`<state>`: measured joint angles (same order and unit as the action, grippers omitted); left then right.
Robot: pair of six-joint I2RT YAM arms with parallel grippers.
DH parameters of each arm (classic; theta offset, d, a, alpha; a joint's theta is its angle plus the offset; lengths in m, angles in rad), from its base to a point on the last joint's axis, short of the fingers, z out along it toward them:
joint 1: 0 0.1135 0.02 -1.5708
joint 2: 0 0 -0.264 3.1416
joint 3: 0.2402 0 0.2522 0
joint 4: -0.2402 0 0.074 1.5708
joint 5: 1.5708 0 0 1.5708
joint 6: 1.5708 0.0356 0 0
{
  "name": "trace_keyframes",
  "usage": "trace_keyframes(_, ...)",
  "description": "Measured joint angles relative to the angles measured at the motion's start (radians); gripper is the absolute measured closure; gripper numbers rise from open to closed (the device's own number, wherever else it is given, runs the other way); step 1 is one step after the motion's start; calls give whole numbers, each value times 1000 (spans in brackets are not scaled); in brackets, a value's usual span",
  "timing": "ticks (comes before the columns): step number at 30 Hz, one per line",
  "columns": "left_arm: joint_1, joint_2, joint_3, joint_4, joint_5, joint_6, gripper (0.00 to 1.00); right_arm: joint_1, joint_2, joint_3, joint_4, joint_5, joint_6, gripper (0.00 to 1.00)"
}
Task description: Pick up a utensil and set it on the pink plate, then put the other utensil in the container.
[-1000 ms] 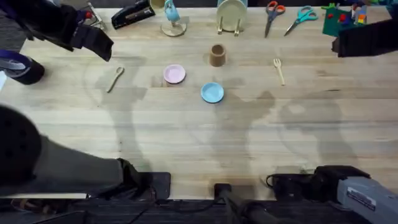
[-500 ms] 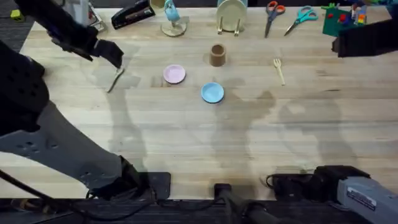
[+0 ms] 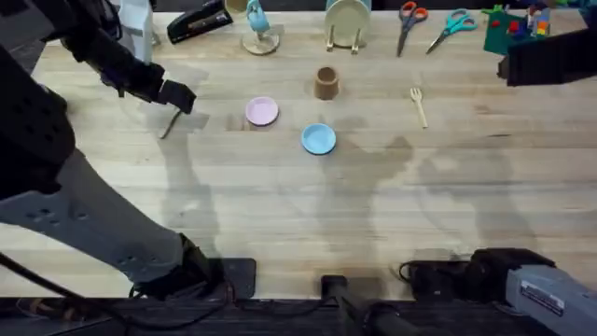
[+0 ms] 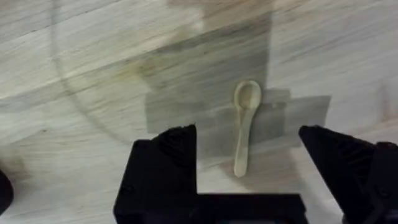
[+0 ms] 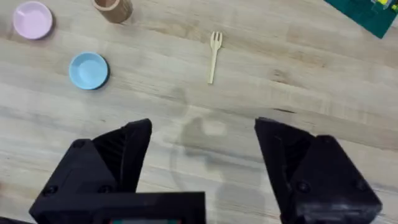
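The spoon point(image 4: 244, 126) lies flat on the bench point(image 3: 308, 205), left of the pink plate point(image 3: 261, 111), between the left hand's point(image 4: 249, 162) spread fingers. Right hand point(image 5: 202, 168) gapes too.

From overhead, the left gripper point(image 3: 177, 96) covers the spoon's point(image 3: 169, 124) bowl, so we see just its handle. In the right wrist view we get the container point(image 5: 114, 8) cut off at the picture's edge.
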<state>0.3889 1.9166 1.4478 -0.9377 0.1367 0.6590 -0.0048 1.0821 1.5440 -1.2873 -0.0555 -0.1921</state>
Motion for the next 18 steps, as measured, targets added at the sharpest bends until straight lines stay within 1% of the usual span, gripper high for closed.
trace_keyframes(9,0,79,3,19,-10,3,7,0,0,0,0,0,0,5)
trace_keyframes(18,0,86,12,7,-13,8,7,0,0,0,0,0,0,5)
